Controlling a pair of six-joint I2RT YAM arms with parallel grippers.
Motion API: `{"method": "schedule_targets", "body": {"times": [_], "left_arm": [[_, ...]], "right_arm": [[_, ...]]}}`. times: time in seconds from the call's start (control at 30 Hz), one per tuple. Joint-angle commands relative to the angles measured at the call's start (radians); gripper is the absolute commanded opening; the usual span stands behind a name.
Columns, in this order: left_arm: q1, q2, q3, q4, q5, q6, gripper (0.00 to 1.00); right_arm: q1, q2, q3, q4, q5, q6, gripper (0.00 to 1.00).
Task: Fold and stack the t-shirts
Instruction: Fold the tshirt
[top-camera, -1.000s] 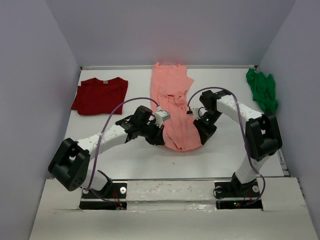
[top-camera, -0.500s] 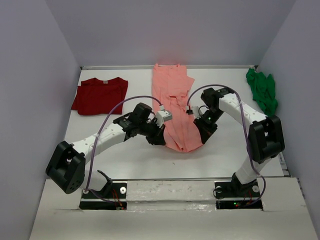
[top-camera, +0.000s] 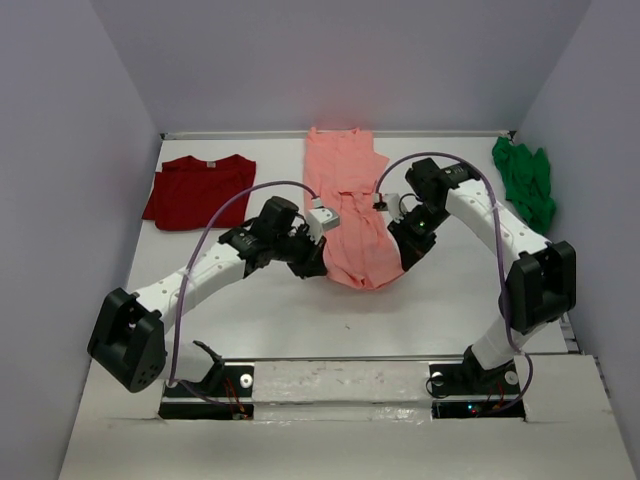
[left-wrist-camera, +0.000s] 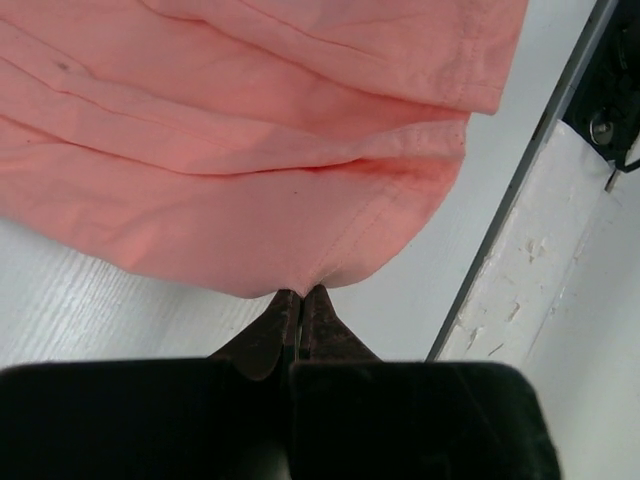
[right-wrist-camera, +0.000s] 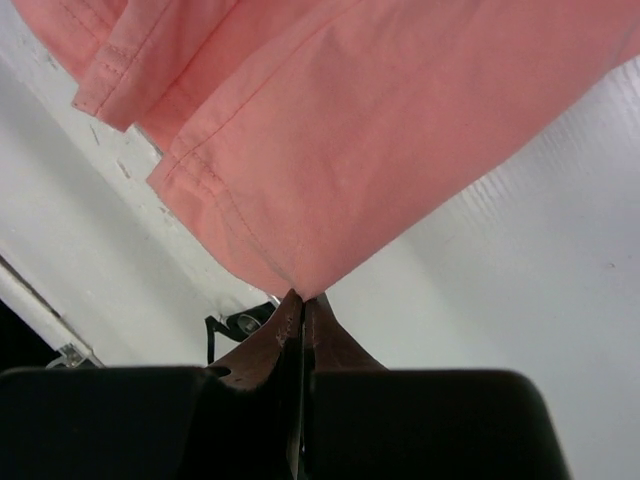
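The salmon-pink t-shirt (top-camera: 352, 215) lies down the middle of the table, its near part lifted but not yet doubled back. My left gripper (top-camera: 315, 258) is shut on the shirt's left near corner (left-wrist-camera: 300, 280). My right gripper (top-camera: 408, 252) is shut on its right near corner (right-wrist-camera: 300, 280). Both hold the hem above the table. The dark red t-shirt (top-camera: 198, 189) with a small neck label lies flat at the far left. The bright green t-shirt (top-camera: 525, 180) is bunched at the far right.
White walls enclose the table on three sides. The table's near edge (top-camera: 350, 358) runs in front of the arm bases. The arms' cables arch over the pink shirt's sides.
Both grippers have carried the pink shirt's near hem away from me, toward the far end. The shirt is not folded over yet.
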Motion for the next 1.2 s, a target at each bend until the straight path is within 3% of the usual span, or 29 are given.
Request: {"method": "schedule_targets", "body": {"times": [0.0,0.27,0.57,1.17], "left_arm": [[0.02,-0.019,0.065,0.037,-0.074,-0.004,0.0],[0.1,0.069,0.169,0.006,-0.234,-0.007,0.0],[0.155,0.198,0.303,-0.081,-0.229,0.022,0.0],[0.178,0.28,0.367,0.037,-0.267,0.111,0.0]], "right_arm": [[-0.006,-0.066,0.052,0.014,0.078,0.071,0.0],[-0.006,-0.08,0.058,0.167,0.199,0.148,0.0],[-0.006,-0.041,0.117,0.249,0.227,0.186,0.0],[-0.006,0.296,0.402,0.295,0.208,0.197,0.0]]}}
